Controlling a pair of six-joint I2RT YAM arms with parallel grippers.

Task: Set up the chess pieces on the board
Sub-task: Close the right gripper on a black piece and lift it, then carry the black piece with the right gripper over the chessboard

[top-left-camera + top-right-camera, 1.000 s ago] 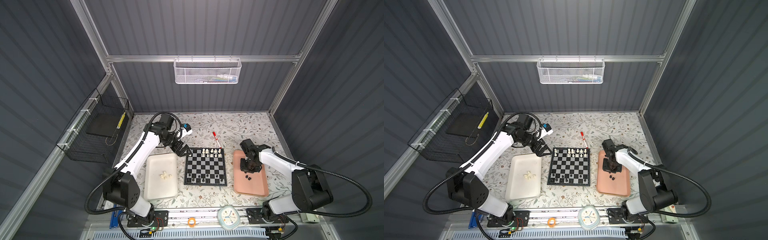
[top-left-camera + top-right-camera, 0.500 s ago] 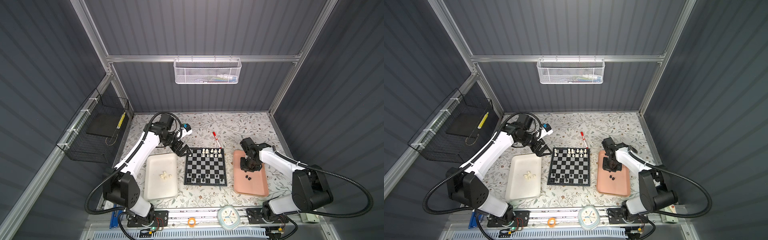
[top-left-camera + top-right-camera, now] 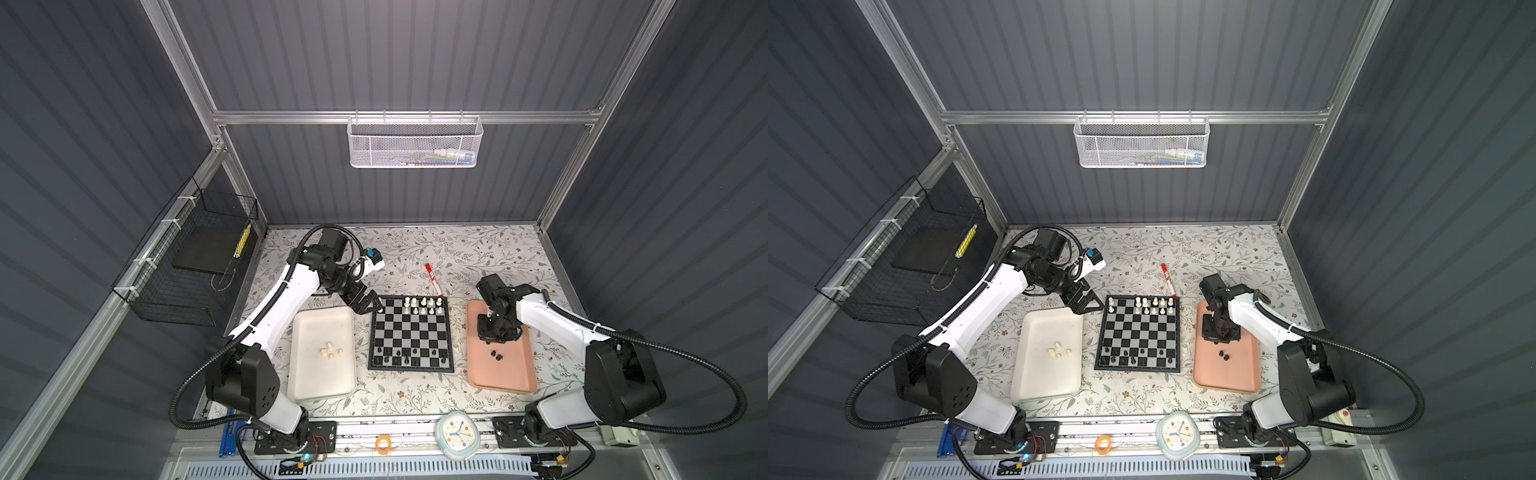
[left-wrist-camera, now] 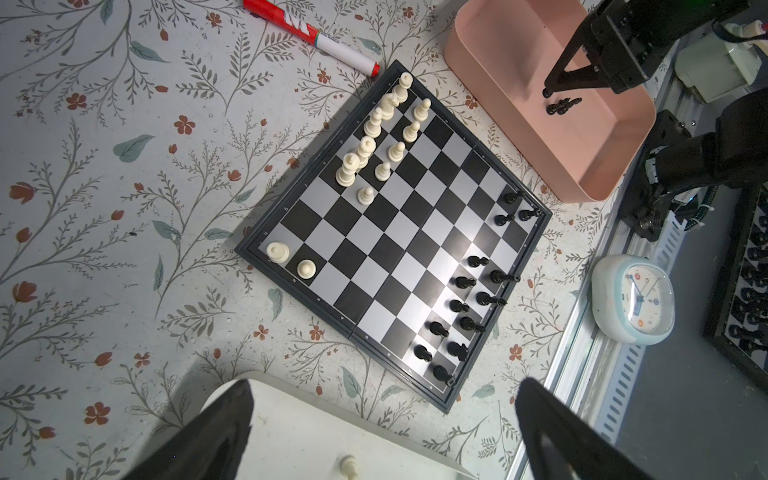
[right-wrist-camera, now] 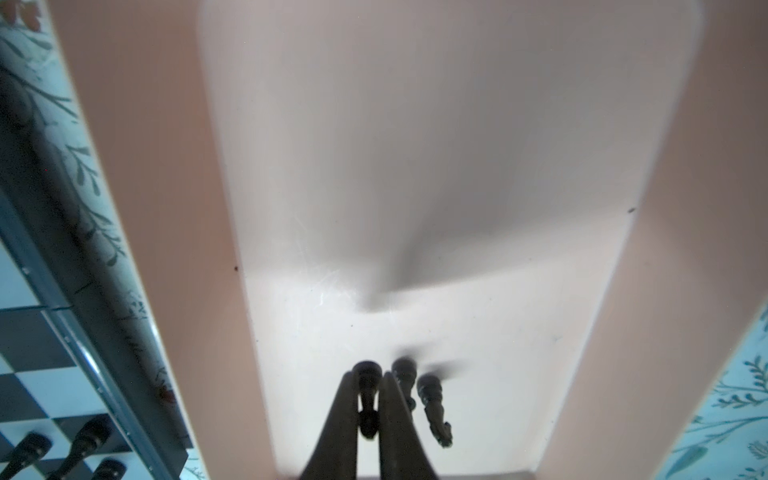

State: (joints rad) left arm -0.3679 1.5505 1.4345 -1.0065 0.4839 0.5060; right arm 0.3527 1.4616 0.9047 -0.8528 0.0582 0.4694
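The board, black and silver-grey checks inside a thin black rim, lies at the middle of the floral counter. Cream-white chessmen stand in two partly filled rows along its 12 o'clock edge, and black chessmen line its 6 o'clock edge. A few loose cream pieces lie in the white tray at the board's 9 o'clock. Two toppled black pieces lie in the pink tray at its 3 o'clock. The left arm reaches in from 7 o'clock with its elbow raised. The left end effector hangs over the board's 10 o'clock corner, fingers spread wide with nothing between them. The right arm bends in from 4 o'clock with its wrist pointing down into the pink tray. The right end effector is clamped on a held black piece, just beside the two toppled ones.
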